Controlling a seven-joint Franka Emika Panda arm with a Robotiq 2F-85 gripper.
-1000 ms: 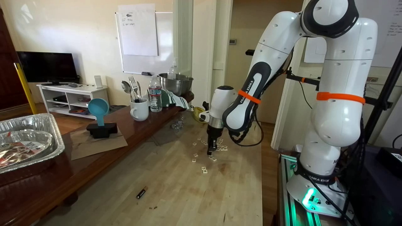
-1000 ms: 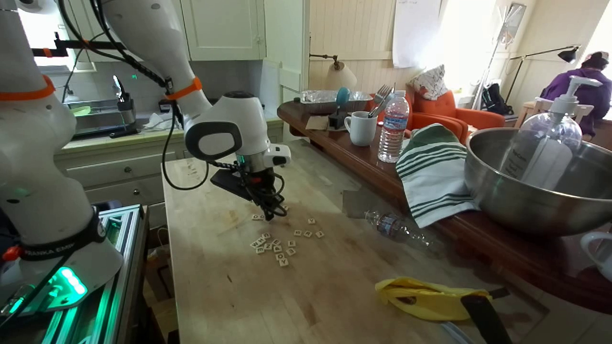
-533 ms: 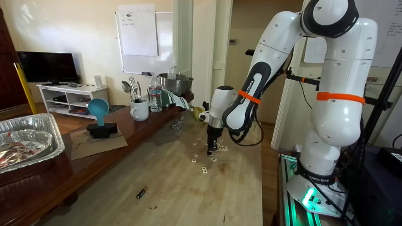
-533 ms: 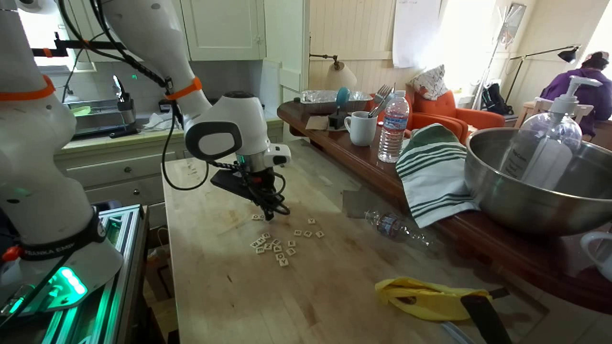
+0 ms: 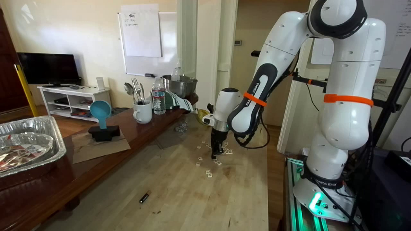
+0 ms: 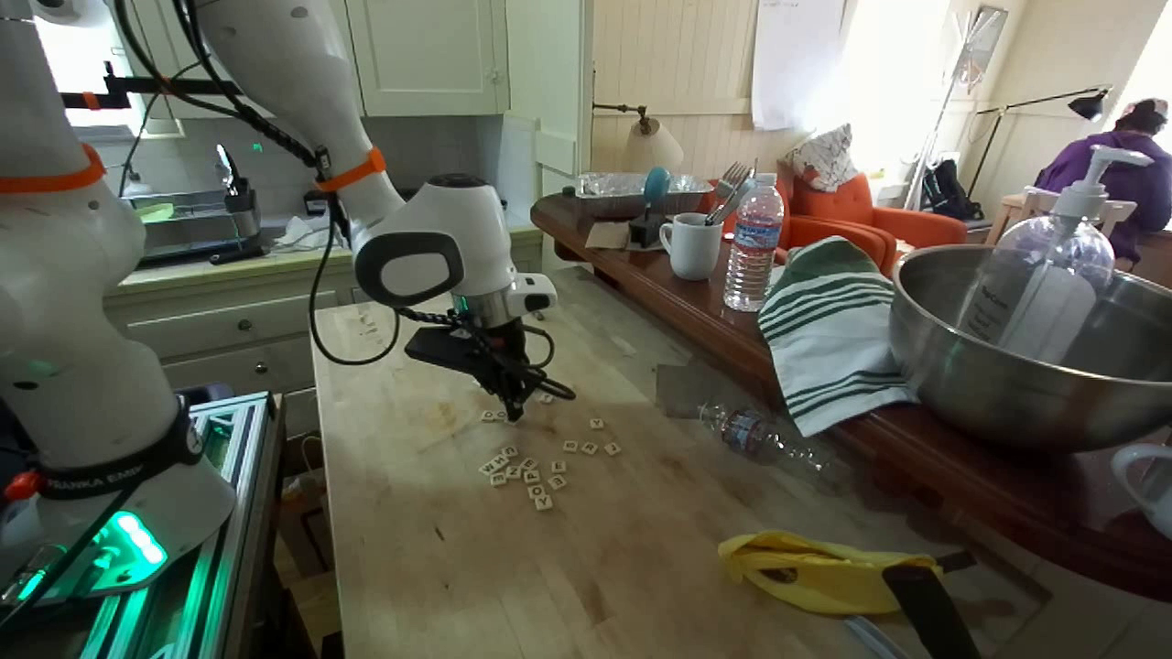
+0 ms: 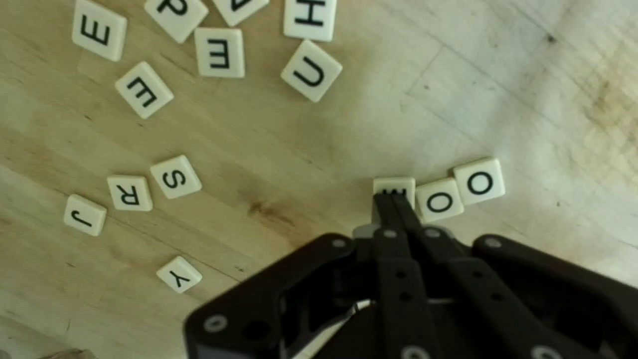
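Black, slender fingers (image 7: 383,212) of the gripper (image 7: 393,198) stand fully together, side against side, with nothing held between them. Their tips overlap a square cream letter tile (image 7: 394,183) and hide part of its black letter in the wrist view; whether they touch it or hover just above cannot be told. This covered tile lies flat on a pale wooden tabletop (image 7: 269,134). Immediately right of the covered tile in the wrist view sits a cream tile marked O (image 7: 439,202), touching it or nearly so, and a second O tile (image 7: 479,183) follows beyond. Up and to the left of the covered tile lies a cream tile marked U (image 7: 311,71), with a cream tile marked H (image 7: 310,19) just above. Farther left of it are a cream tile marked S (image 7: 175,176) and, just beside that, a cream tile marked R (image 7: 129,193); a cream tile marked Y (image 7: 179,274) lies lower. Well apart from the covered tile, in an exterior view, rests a black-and-copper cylindrical battery (image 5: 145,196). Off to one side of the covered tile and higher, along a reddish-brown wooden counter (image 5: 144,131), stand a white ceramic mug (image 5: 143,113) filled with metal cutlery (image 5: 129,89) and a round steel bowl (image 5: 181,87).
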